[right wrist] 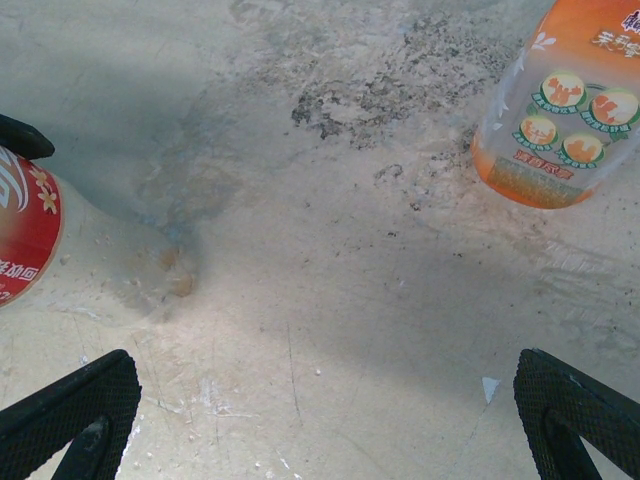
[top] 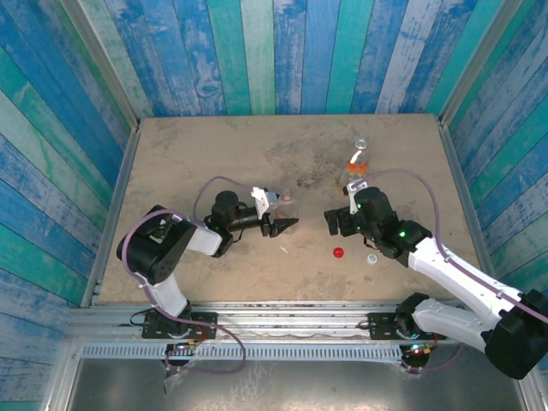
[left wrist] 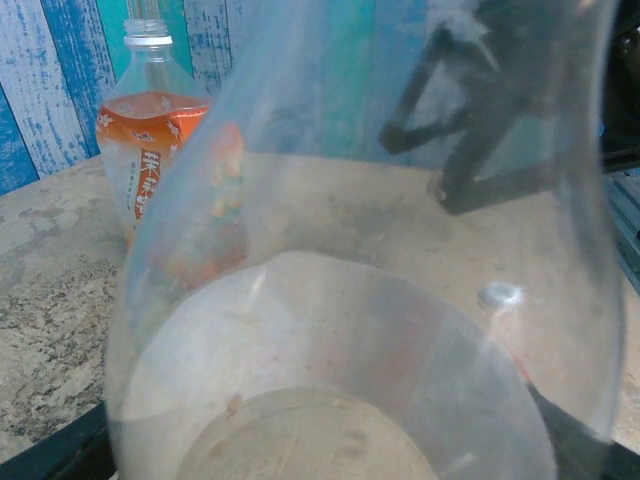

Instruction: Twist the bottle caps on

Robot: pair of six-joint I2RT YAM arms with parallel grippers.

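Bottle [left wrist: 140,130] label, orange, Chinese characters

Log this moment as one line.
stage: caps not on | left gripper: around slim bottle, grip unclear | right gripper: open, empty | red cap, white cap: on table | orange bottle: uncapped

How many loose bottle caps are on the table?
2. The red cap lies on the table right of centre, near the front; the white cap lies just right of it, not touching. I see no others.
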